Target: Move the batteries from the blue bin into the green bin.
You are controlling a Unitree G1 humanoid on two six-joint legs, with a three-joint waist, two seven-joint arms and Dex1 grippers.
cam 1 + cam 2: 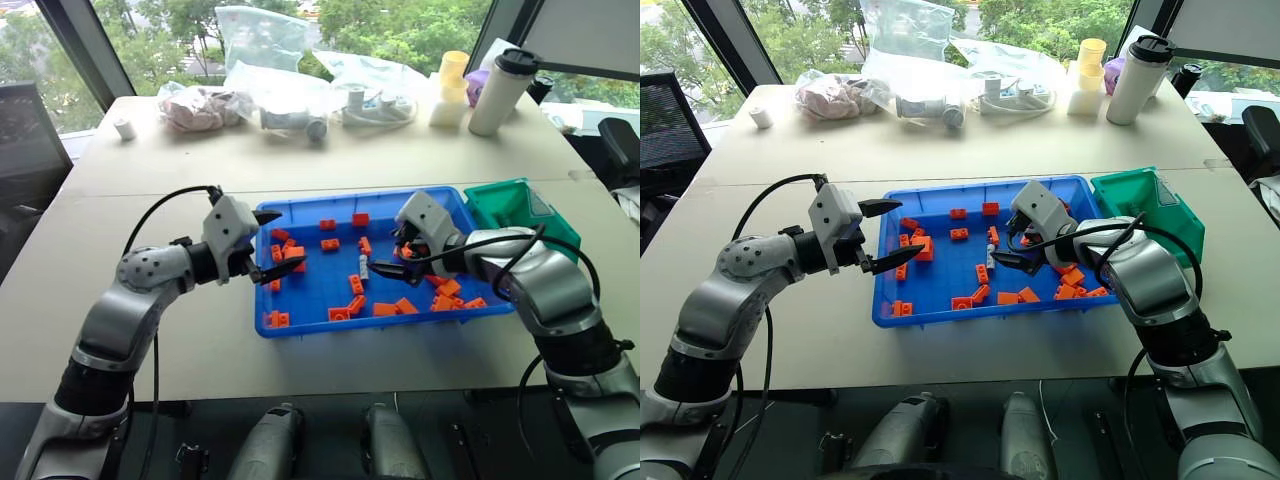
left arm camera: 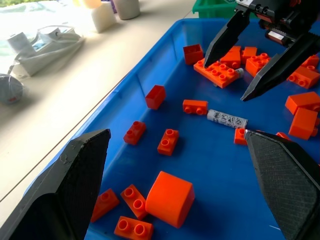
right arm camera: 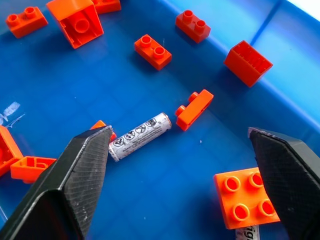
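blue bin (image 1: 300,300): sitting mid-counter (image 1: 150,200), wide and shallow, holding scattered orange bricks (image 1: 329,244) – most of them piling at its 3–4 o'clock corner.
green bin (image 1: 520,205): standing just beside the blue bin, off its 2 o'clock corner; I can't make out anything inside it.
battery (image 3: 140,136): lying flat on the blue floor near the bin's centre, slightly toward 3 o'clock. Silver-grey, printed label facing up. One end is nearly touching a thin orange brick (image 3: 194,109); nothing is gripping it.
second battery: a printed silver end (image 3: 248,233) is peeking out from under a four-stud brick (image 3: 242,198) in the right wrist view – can't confirm more than that.
right pincer (image 1: 392,258): hanging over the bin's 3 o'clock half, tilting down toward the floor, fingers spread wide, gripping nothing. In its wrist view the battery is lying between the two fingertips, closer to one finger (image 3: 82,165).
left pincer (image 1: 892,233): hovering at the bin's 9 o'clock rim, pointing roughly level across the tray, fingers spread wide, empty.
big orange block (image 2: 170,197): sitting just ahead of the left pincer, among small two-stud bricks.
far counter, 12 o'clock: clear plastic bags (image 1: 260,40), a white tumbler with dark lid (image 1: 503,90), a yellow cup (image 1: 453,68).
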